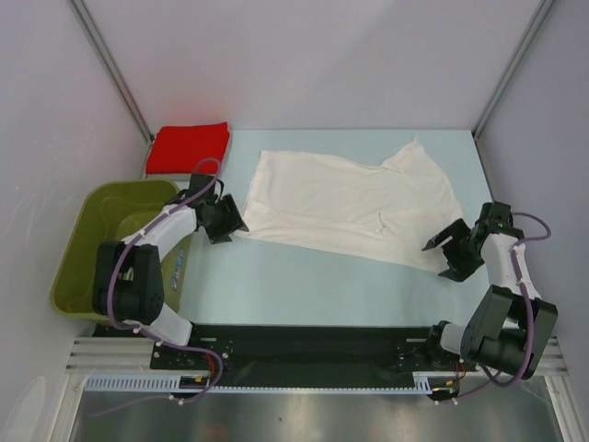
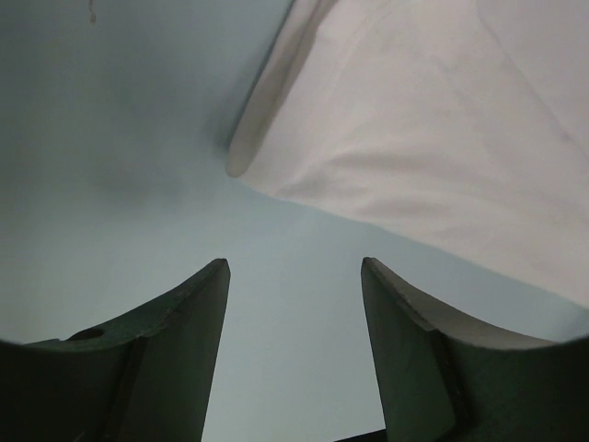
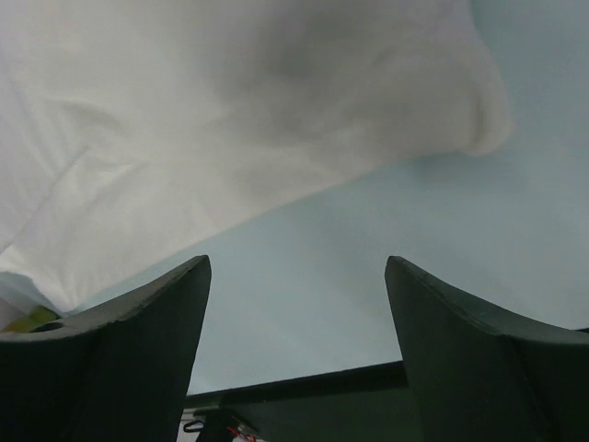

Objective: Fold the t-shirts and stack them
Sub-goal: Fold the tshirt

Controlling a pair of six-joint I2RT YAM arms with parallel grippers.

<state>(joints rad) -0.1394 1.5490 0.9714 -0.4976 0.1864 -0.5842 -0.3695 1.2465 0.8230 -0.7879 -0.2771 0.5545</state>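
Left arm base (image 1: 167, 324) and right arm base (image 1: 465, 339) sit at the bottom edge of the top view. Up from there is bare table (image 1: 304, 276).

Left gripper (image 1: 235, 221), left of centre: fingers spread about halfway, nothing between them, tips just short of the white t-shirt (image 1: 350, 203)'s lower-left corner. Left wrist view shows that corner at upper centre, clear of the fingertips.

Right gripper (image 1: 446, 249), lower right: jaws wide, holding nothing, just beside the shirt's lower-right edge. Right wrist view shows only table between the fingers.

The white shirt lies spread across mid-frame, mostly flat and lightly wrinkled, with one corner poking to the upper right.

Olive-green basket (image 1: 74, 267) is at the left edge, beside the table. Red t-shirt (image 1: 189, 147) is folded in the upper left, beyond the basket.
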